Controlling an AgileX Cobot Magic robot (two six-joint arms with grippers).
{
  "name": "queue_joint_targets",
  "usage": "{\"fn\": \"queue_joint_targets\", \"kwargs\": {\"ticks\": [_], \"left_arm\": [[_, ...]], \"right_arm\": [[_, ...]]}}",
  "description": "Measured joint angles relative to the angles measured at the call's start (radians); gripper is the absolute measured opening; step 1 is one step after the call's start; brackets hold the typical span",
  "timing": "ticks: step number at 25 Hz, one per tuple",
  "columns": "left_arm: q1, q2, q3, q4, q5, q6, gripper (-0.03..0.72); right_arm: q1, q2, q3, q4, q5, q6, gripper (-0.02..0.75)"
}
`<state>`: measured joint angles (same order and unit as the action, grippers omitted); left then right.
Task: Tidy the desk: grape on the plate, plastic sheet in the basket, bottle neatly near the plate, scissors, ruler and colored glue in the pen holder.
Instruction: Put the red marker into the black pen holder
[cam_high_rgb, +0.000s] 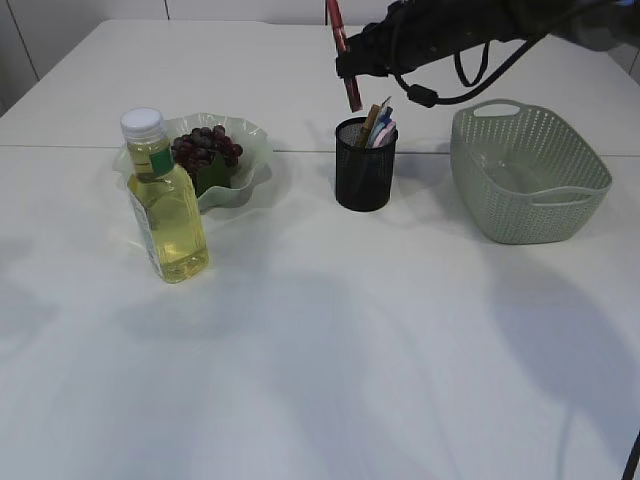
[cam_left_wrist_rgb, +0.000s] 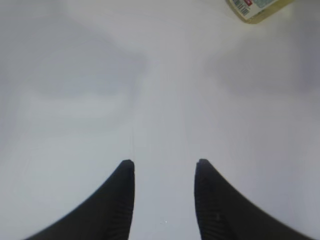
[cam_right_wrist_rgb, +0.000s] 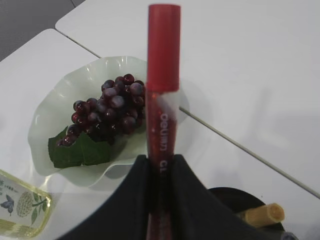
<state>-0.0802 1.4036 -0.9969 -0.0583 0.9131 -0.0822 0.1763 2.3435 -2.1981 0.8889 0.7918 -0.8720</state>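
Note:
My right gripper (cam_high_rgb: 349, 66) (cam_right_wrist_rgb: 161, 159) is shut on a red colored glue tube (cam_high_rgb: 338, 25) (cam_right_wrist_rgb: 163, 75), held nearly upright just above the black mesh pen holder (cam_high_rgb: 365, 165) (cam_right_wrist_rgb: 226, 193). Out of the holder stick a tan ruler-like strip (cam_high_rgb: 371, 122) (cam_right_wrist_rgb: 264, 215) and blue and pink handles (cam_high_rgb: 384, 127), perhaps the scissors. The dark grape bunch (cam_high_rgb: 207, 148) (cam_right_wrist_rgb: 107, 107) lies on the pale green wavy plate (cam_high_rgb: 255, 160) (cam_right_wrist_rgb: 47, 117). The yellow bottle (cam_high_rgb: 165, 205) (cam_right_wrist_rgb: 20, 210) stands upright in front of the plate. My left gripper (cam_left_wrist_rgb: 165, 164) is open over bare table, with the bottle's base (cam_left_wrist_rgb: 252, 9) far ahead. No plastic sheet shows.
A pale green perforated basket (cam_high_rgb: 525, 175) stands right of the pen holder. The white table (cam_high_rgb: 330, 360) stretches toward the front. A seam between tabletops (cam_high_rgb: 60, 146) runs behind the plate and holder.

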Motion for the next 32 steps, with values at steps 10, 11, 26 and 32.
{"fn": "queue_joint_targets", "kwargs": {"ticks": [10,11,26,32], "left_arm": [[0.0,0.0,0.0,0.0,0.0,0.0,0.288],[0.0,0.0,0.0,0.0,0.0,0.0,0.289],[0.0,0.0,0.0,0.0,0.0,0.0,0.288],[0.0,0.0,0.0,0.0,0.0,0.0,0.288]], "right_arm": [[0.0,0.055,0.0,0.125,-0.082,-0.165,0.103],[0.0,0.055,0.0,0.116,-0.084,-0.166,0.103],[0.0,0.055,0.0,0.041,-0.084,-0.172,0.145],[-0.002,0.055,0.0,0.03,-0.083,-0.172,0.198]]}}
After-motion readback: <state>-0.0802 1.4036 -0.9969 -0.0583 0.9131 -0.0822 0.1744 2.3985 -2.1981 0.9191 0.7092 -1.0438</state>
